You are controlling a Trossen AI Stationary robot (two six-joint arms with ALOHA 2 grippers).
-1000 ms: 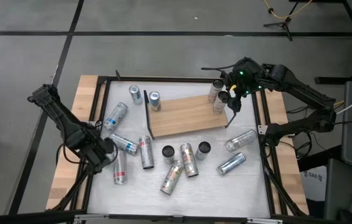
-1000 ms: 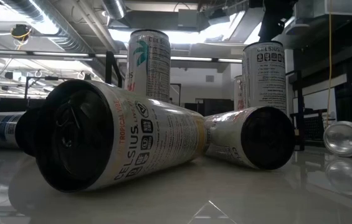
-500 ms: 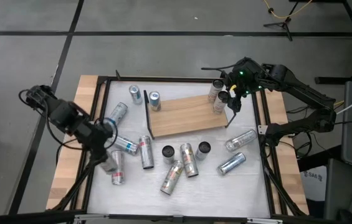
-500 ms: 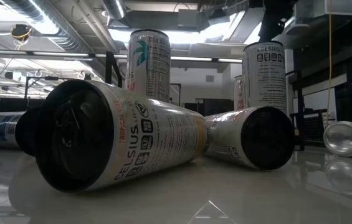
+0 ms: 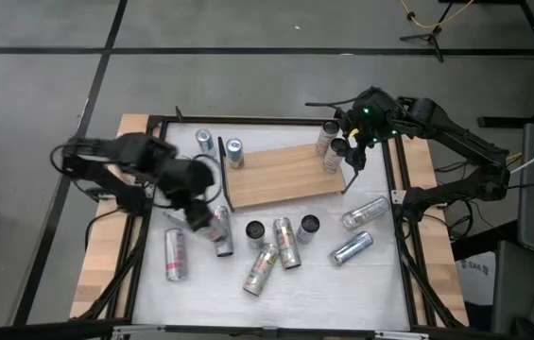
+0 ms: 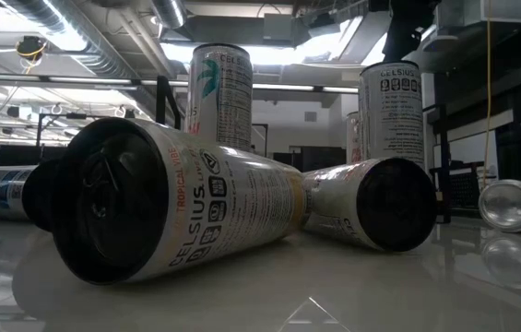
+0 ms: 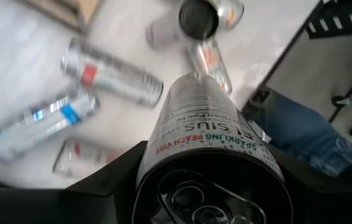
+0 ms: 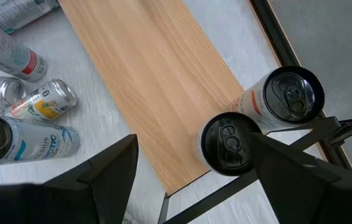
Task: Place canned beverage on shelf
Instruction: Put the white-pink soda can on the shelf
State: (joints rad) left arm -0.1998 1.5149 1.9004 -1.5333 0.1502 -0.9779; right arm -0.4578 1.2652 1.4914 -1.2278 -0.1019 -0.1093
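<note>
High view: the shelf (image 5: 284, 176) lies toward the far edge of the table (image 5: 380, 283), with two upright cans (image 5: 331, 149) at its right end. The left gripper (image 5: 196, 194) hangs over the table's left half, near the shelf's left end, among lying cans. The right gripper (image 5: 356, 142) waits above the shelf's right end.

Low view: lying and standing cans show; the right gripper is visible at the top.

Left wrist view: the left fingers (image 7: 110, 177) are clamped on a held can (image 7: 210, 134), gripped across its round body near the top end. The can is stiff but thin-walled, smooth and probably slippery. I judge that a hold across the middle of the body, not too hard, is safest, because strong pressure can dent it.

Right wrist view: the right fingers (image 8: 107, 168) stand apart and hold nothing, above the two upright cans on the shelf.
</note>
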